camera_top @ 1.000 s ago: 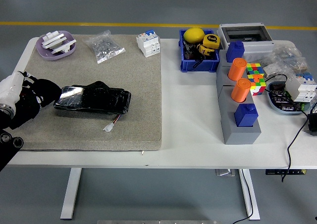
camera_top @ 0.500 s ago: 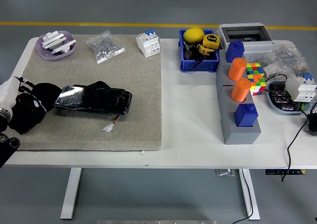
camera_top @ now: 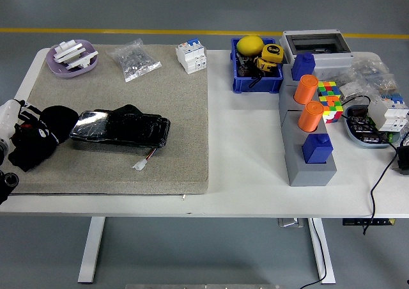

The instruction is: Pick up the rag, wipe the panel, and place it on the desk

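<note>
At the mat's [camera_top: 128,167] left edge we see the left hand [camera_top: 29,145], fingers curled around the black rag [camera_top: 56,117], just beside the glossy black panel [camera_top: 120,128].

- The mat [camera_top: 160,110] covering the table's left half looks like coarse, matt felt, grey-beige and rough-grained.
- The table [camera_top: 243,148] top is smooth white laminate with a faint sheen.
- The panel [camera_top: 120,128] on the mat is glossy black, wrapped in crinkled shiny film.
- The rag [camera_top: 57,118] at the mat's left edge is soft, matt black cloth.
- The bin [camera_top: 255,78] near the far edge is smooth blue plastic.
- The bag [camera_top: 134,60] at the mat's far edge is clear, crinkled plastic.
</note>
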